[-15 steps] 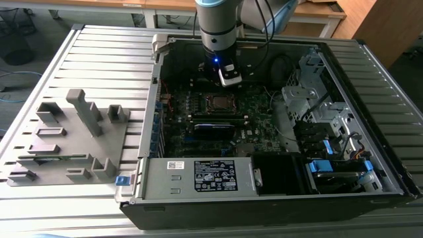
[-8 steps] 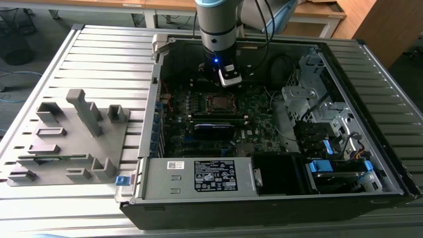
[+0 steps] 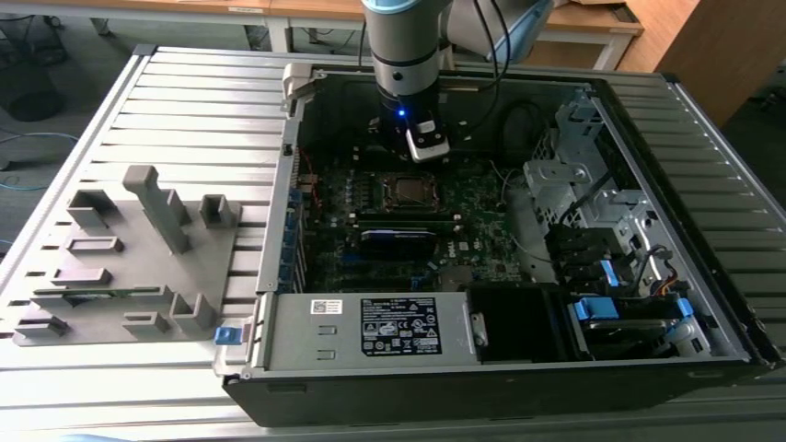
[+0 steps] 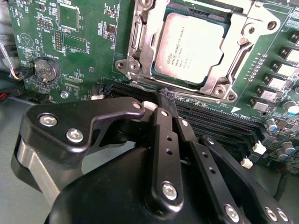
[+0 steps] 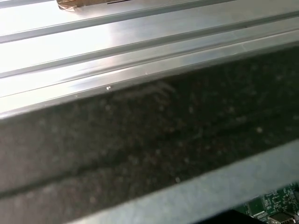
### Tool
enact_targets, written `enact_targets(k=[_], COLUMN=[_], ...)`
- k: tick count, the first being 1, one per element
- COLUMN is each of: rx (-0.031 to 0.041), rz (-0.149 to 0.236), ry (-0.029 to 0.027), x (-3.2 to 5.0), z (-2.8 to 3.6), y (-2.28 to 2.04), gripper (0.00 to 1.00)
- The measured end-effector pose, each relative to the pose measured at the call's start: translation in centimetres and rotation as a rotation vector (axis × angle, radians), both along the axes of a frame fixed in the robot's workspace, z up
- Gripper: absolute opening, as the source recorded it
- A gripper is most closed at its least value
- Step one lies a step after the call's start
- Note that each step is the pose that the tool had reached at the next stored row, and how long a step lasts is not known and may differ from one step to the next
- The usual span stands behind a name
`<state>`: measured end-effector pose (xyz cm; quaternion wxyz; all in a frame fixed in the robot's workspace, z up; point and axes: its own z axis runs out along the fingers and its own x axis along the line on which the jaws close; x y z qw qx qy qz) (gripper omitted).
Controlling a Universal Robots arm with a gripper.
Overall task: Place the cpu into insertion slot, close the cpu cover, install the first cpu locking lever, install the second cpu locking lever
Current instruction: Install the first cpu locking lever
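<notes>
A: Quick pass. Where's the arm?
B: Exterior view: arm comes down into the open computer case (image 3: pixel 687 276), gripper (image 3: pixel 426 155) hanging low over the motherboard (image 3: pixel 406 221), just beyond the insertion slot (image 3: pixel 406 189).
A: Jaws?
B: Second wrist view, the black fingers (image 4: pixel 164 140) are pressed together, clenched, nothing between them. Gripper tip (image 4: pixel 166 99) sits right at the edge of the memory slots (image 4: pixel 210 123), just beside the socket.
A: The cpu?
B: The cpu (image 4: pixel 187 46) lies flat in the insertion slot (image 4: pixel 135 46), silver top facing up. The cpu cover (image 4: pixel 238 32) is down around it, the metal frame bordering the chip with the chip showing through its window.
A: Levers?
B: Can't tell whether they're latched.
A: Other stuff?
B: Coin battery (image 4: pixel 46 71) on the green board, well apart from the socket. Exterior view: grey power-supply box (image 3: pixel 368 327) at the near end of the case, grey fixture tray (image 3: pixel 129 258) on the slatted table (image 3: pixel 184 92) at the exterior view's left. First wrist view: the slatted table (image 5: pixel 117 42) and a dark case wall (image 5: pixel 154 144).
</notes>
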<state>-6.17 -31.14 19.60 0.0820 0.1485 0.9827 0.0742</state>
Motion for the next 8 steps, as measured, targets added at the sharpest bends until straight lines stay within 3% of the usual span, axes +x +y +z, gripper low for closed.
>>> enact_targets(k=[8], rx=[-0.0055], rz=[0.002], ry=[0.0], x=[0.0], z=[-0.06], y=[-0.06], gripper=[0.11])
